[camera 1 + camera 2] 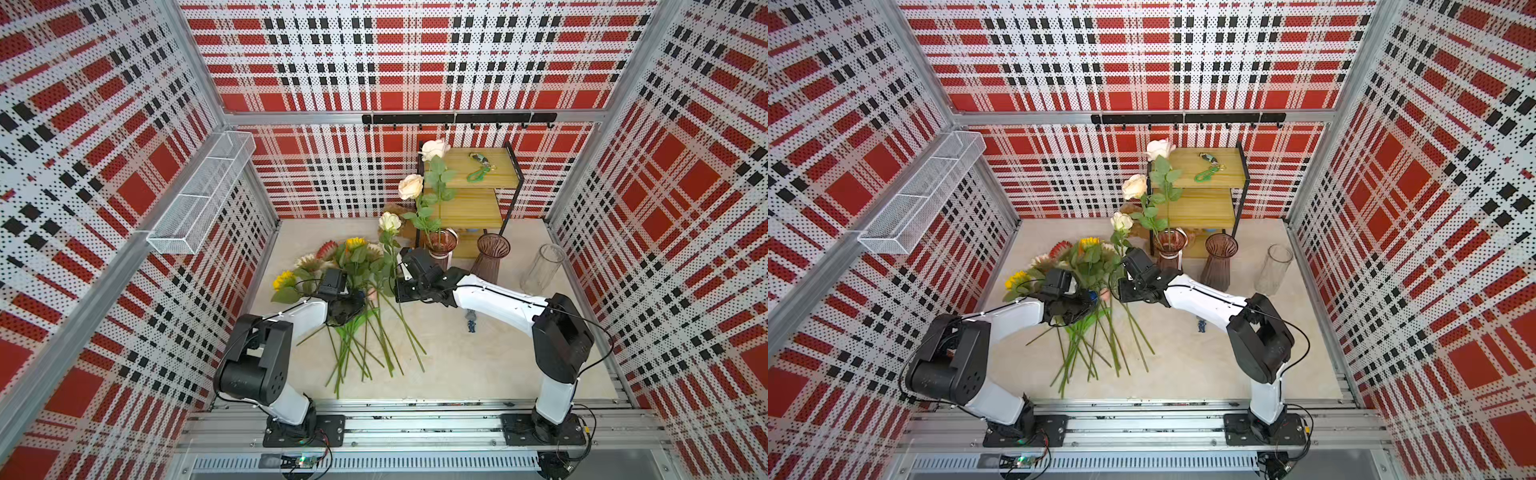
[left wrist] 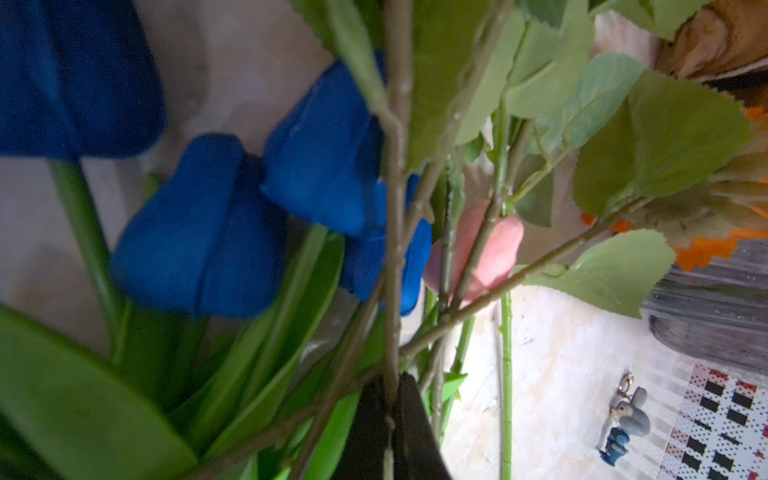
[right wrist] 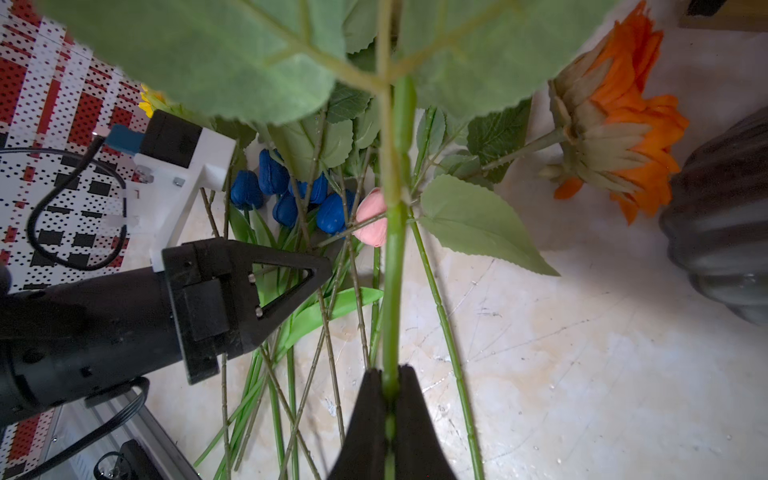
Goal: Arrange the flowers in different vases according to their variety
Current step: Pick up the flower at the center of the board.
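A pile of flowers (image 1: 357,286) lies on the table: sunflowers, blue tulips (image 2: 199,232) and a pink tulip (image 2: 494,249). My left gripper (image 2: 390,399) sits inside the pile, shut on a thin brownish-green stem (image 2: 392,249); its bloom is hidden. My right gripper (image 3: 390,382) is shut on the thick green stem (image 3: 392,270) of a white rose (image 1: 390,222), held upright above the pile. Two more white roses (image 1: 410,186) stand in a ribbed purple vase (image 1: 442,245). A second purple vase (image 1: 492,253) and a clear vase (image 1: 542,270) stand to its right without flowers.
A wooden shelf (image 1: 473,195) behind the vases carries a green keychain (image 1: 478,172). A white wire basket (image 1: 199,195) hangs on the left wall. A small blue-grey trinket (image 1: 471,322) lies on the table under the right arm. An orange sunflower (image 3: 615,120) lies beside the purple vase.
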You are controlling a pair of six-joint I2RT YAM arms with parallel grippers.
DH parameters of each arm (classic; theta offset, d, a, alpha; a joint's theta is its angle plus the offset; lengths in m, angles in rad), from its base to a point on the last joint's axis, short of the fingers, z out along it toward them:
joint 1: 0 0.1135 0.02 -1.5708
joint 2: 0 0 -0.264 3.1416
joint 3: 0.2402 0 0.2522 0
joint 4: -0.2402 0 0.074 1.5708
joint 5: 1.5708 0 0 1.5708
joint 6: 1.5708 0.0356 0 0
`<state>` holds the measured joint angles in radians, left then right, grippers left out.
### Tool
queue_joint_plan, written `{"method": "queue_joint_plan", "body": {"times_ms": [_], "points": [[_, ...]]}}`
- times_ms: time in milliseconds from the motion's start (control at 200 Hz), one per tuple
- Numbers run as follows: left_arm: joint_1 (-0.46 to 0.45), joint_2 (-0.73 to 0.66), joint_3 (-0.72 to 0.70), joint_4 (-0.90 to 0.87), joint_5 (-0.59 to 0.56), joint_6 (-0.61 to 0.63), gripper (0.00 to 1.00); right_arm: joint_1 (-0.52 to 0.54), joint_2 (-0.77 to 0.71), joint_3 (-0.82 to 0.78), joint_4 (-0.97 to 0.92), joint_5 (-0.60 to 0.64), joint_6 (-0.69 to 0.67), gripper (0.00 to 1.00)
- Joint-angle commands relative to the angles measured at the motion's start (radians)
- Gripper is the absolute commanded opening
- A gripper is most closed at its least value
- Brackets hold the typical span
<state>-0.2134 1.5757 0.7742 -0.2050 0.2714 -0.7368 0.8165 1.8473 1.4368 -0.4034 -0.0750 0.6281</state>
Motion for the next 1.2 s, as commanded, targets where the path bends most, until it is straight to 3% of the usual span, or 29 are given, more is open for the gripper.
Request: {"method": "queue_joint_plan", "body": {"times_ms": [0,286,621,692,967,1198], "points": [[0.006,-0.005,0.018,0.010,0.003,0.014,0.00,0.012,-0.054,0.008,0.003,0.012,-0.018,0.00],[0.007,-0.136,0.071,-0.059,-0.037,0.001,0.00,0.032,-0.090,0.036,0.004,0.013,-0.033,0.00],[0.033,-0.287,0.164,-0.212,-0.101,0.013,0.00,0.063,-0.235,0.047,0.065,0.035,-0.069,0.00],[0.034,-0.304,0.165,-0.220,-0.108,0.014,0.00,0.075,-0.270,0.053,0.087,0.049,-0.128,0.00],[0.015,-0.359,0.210,-0.256,-0.166,0.026,0.00,0.062,-0.458,0.100,0.231,0.410,-0.412,0.00],[-0.017,-0.382,0.247,-0.259,-0.222,0.028,0.00,-0.048,-0.524,0.009,0.539,0.438,-0.552,0.00]]}}
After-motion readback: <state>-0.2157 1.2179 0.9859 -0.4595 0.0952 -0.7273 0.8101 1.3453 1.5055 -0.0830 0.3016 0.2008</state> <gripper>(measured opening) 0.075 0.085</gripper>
